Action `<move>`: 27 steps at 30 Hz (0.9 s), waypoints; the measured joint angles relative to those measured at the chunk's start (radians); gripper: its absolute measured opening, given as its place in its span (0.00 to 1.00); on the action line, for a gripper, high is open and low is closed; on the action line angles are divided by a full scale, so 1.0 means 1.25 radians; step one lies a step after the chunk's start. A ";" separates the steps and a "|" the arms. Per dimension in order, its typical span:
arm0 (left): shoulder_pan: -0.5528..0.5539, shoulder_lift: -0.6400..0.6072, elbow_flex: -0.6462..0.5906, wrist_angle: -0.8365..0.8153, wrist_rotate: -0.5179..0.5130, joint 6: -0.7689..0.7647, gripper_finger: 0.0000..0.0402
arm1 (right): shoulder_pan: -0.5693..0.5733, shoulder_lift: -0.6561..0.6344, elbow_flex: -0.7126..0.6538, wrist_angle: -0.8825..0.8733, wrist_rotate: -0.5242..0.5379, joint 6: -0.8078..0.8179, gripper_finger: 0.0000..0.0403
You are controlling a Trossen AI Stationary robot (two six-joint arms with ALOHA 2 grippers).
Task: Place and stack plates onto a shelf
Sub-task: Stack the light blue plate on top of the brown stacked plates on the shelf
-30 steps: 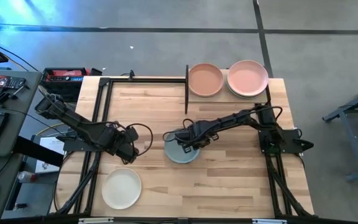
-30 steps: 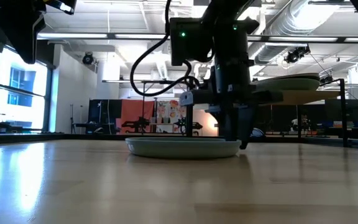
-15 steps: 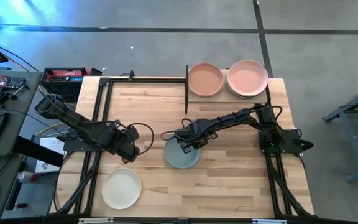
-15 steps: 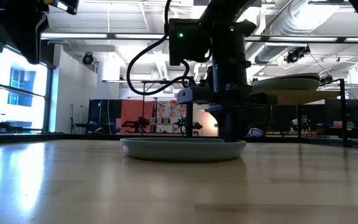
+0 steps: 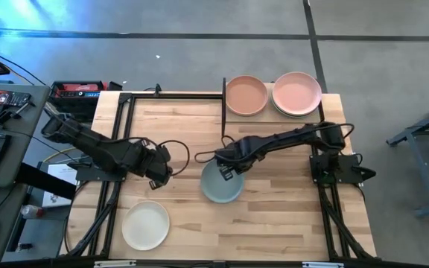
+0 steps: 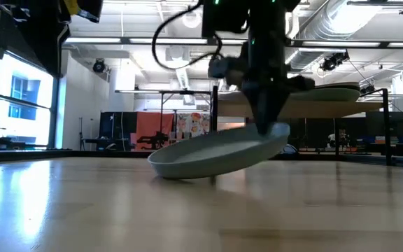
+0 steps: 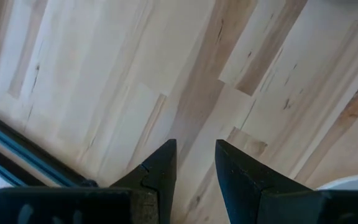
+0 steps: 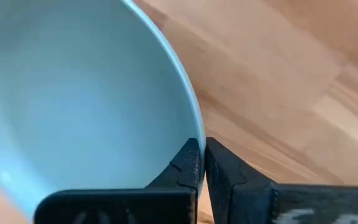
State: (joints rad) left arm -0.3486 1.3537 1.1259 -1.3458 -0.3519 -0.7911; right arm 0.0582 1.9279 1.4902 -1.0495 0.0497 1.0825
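Note:
My right gripper [image 5: 229, 168] is shut on a pale blue-green plate [image 5: 222, 184] at the middle of the table; the low view shows the plate [image 6: 215, 155] tilted. My left gripper [image 5: 162, 170] hovers open over bare wood to the plate's left, touching nothing; its fingers [image 7: 166, 165] show a gap. A cream-white plate [image 5: 145, 225] lies flat near the table's near-left corner. On the shelf [image 5: 270, 113] at the far edge sit a peach plate [image 5: 246, 95] and a pink plate [image 5: 297, 92] on a pale one. My right gripper pinches the blue-green plate's rim [image 8: 192, 127] on its far side, one finger inside the rim and one outside. The fingers [image 6: 268, 112] come from above, pointing down. The held side is raised, the plate tilts, and its opposite edge [image 6: 165, 170] rests on the table.
The shelf's black frame [image 5: 223, 104] stands just beyond the right gripper. Black rails [image 5: 125, 141] run along the table's left side and rails [image 5: 326, 201] along its right. Bare tabletop [image 5: 274, 216] lies nearer than the plate. Beyond the table's left edge sits a desk with gear [image 5: 6, 104].
The right gripper has closed on the rim and risen. The blue-green plate, flat on the table before, now tilts with its held far side lifted and its opposite edge down. The left gripper has moved a little toward the far edge and right.

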 joint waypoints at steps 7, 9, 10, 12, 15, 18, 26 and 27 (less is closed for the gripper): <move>0.057 0.000 0.000 0.041 0.000 0.066 0.25 | -0.035 -0.094 0.000 -0.025 0.031 -0.041 0.00; 0.073 0.000 0.000 0.055 0.000 0.081 0.25 | -0.049 -0.122 0.000 -0.025 0.042 -0.059 0.00; 0.080 0.000 0.000 0.059 0.000 0.089 0.25 | -0.057 -0.136 0.000 -0.025 0.042 -0.070 0.00; 0.096 0.000 0.000 0.059 0.000 0.098 0.25 | -0.075 -0.164 0.000 -0.024 0.042 -0.094 0.00; 0.120 0.000 0.000 0.059 0.000 0.098 0.25 | -0.104 -0.208 0.000 -0.023 0.043 -0.138 0.00; 0.146 0.000 0.000 0.059 0.000 0.098 0.25 | -0.142 -0.251 0.000 -0.020 0.051 -0.188 0.00; 0.211 0.000 0.000 0.073 0.000 0.098 0.25 | -0.298 -0.351 0.000 0.008 0.096 -0.343 0.00; 0.218 0.000 0.000 0.074 0.000 0.098 0.25 | -0.320 -0.359 0.000 0.019 0.096 -0.366 0.00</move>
State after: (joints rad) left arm -0.0760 1.3537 1.1263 -1.2527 -0.3515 -0.6682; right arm -0.3425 1.4786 1.4902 -1.0255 0.1694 0.6254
